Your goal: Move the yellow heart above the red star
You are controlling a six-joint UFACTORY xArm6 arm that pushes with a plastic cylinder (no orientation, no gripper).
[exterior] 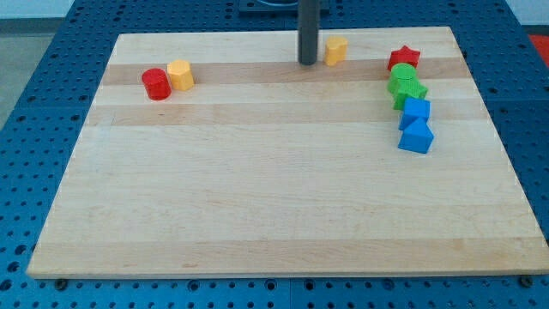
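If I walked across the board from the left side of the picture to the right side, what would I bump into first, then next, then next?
Red cylinder → yellow block beside it → my tip → yellow heart → red star. The green and blue blocks below the star overlap it sideways, so I leave them out.

The yellow heart (pixel 336 50) lies flat near the view's top edge, well apart from the red star (pixel 403 58), which lies to its right.

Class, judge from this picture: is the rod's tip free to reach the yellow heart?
Probably yes: my tip sits just left of the yellow heart, with no block between them.
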